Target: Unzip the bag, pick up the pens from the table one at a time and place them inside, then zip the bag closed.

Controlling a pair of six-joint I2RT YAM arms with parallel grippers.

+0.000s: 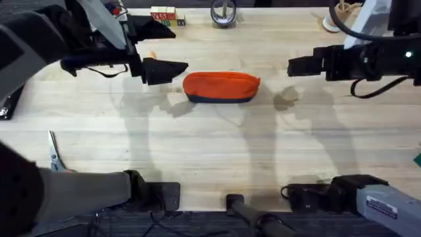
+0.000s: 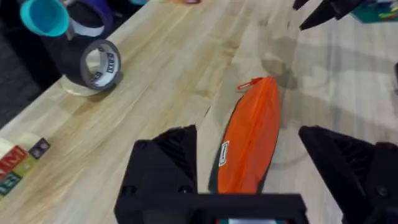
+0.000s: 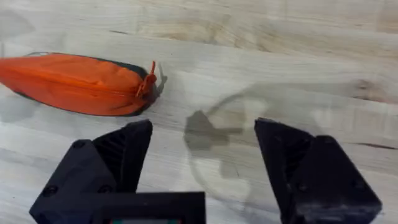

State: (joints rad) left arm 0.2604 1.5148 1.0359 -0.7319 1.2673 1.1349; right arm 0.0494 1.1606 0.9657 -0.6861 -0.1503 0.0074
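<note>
Toward the far-middle of the table (image 1: pixel 217 151) lies one bag (image 1: pixel 221 87), its long axis running left to right, zipped shut, with the orange zipper pull (image 3: pixel 150 78) at its right-hand end. Flanking it are the two grippers, both raised off the wood with fingers spread and nothing between them. Just beside the bag's left end hangs the left gripper (image 1: pixel 172 68), looking straight down the bag's length. Well off the right end, past the pull, hangs the right gripper (image 1: pixel 294 66). Judging by that, the left arm is nearer the bag, while the pull faces the right arm. One orange sliver shows behind the left gripper, possibly a pen; I cannot tell. Near the left edge lies one pair of scissors (image 1: pixel 54 151).
</note>
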